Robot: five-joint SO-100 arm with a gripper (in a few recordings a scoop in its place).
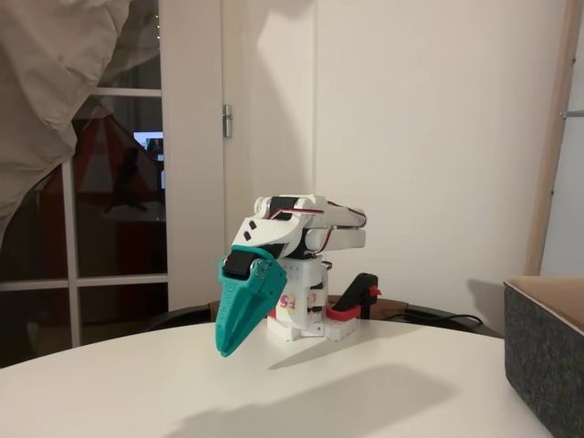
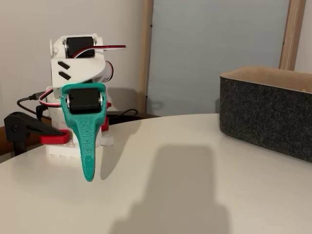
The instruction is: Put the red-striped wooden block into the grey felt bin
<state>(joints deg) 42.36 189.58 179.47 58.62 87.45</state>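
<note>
The white arm is folded over its base, and its teal gripper hangs down with the tip just above the white table. In both fixed views the jaws lie together, shut with nothing between them; seen from the front, the gripper is a narrow wedge. The grey felt bin stands at the right table edge, well apart from the gripper. Its dark wall and tan rim face the other camera. The red-striped wooden block is out of view.
A black clamp with a red pad holds the arm's base to the table. Cables trail behind the base. The round table's edge curves behind the arm. Bare tabletop lies between gripper and bin.
</note>
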